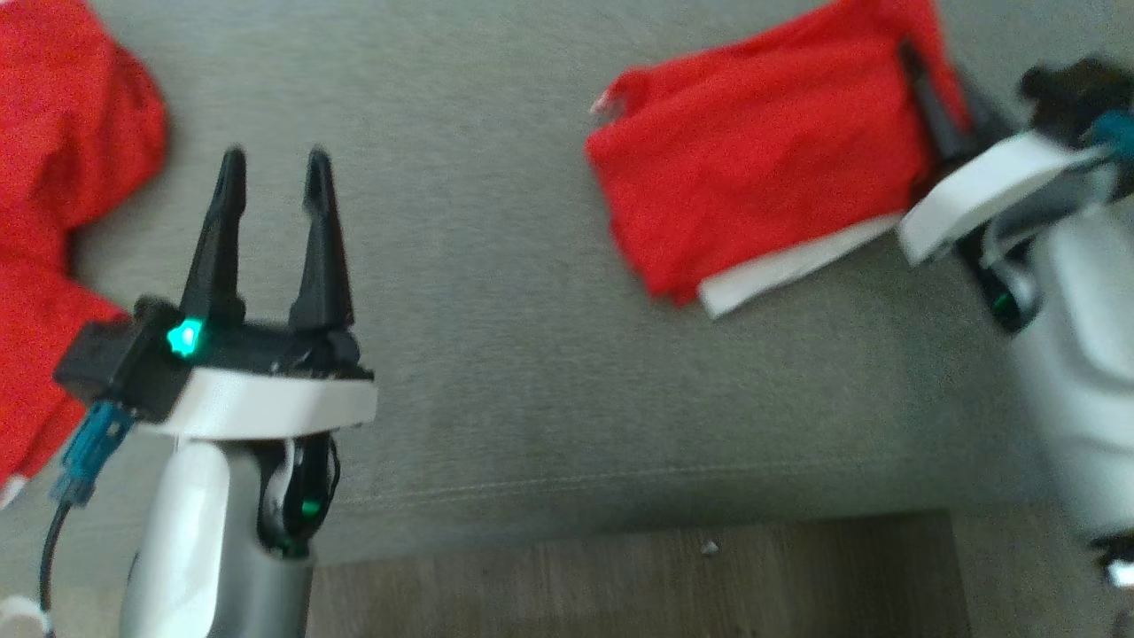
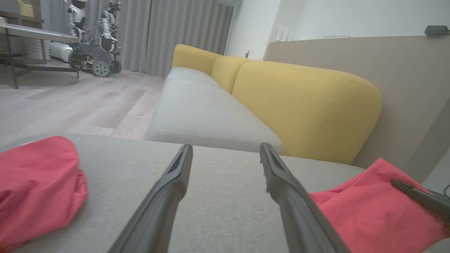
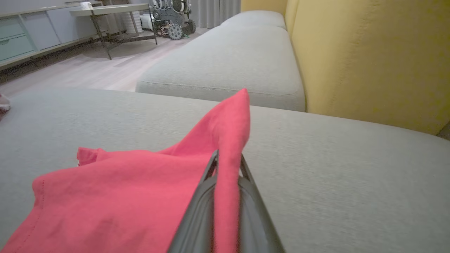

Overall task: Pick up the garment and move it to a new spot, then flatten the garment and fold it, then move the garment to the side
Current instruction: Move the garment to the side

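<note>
I count two red garments on the grey sofa seat (image 1: 496,266), one folded garment (image 1: 762,151) and one loose garment (image 1: 53,177) well apart from it, and one white edge on the folded one. There are two tools, the left tool (image 1: 275,168) and the right tool (image 3: 227,160), and each has two dark fingers (image 1: 217,239). Further in the room I see three yellow back cushions (image 2: 302,105), one wheeled robot (image 2: 95,52) and one worktop (image 2: 38,35) with dark legs.

grey sofa cushion (image 1: 532,354), red garment (image 1: 762,151) folded on R side, 2nd red cloth (image 1: 53,177) at L edge
</note>
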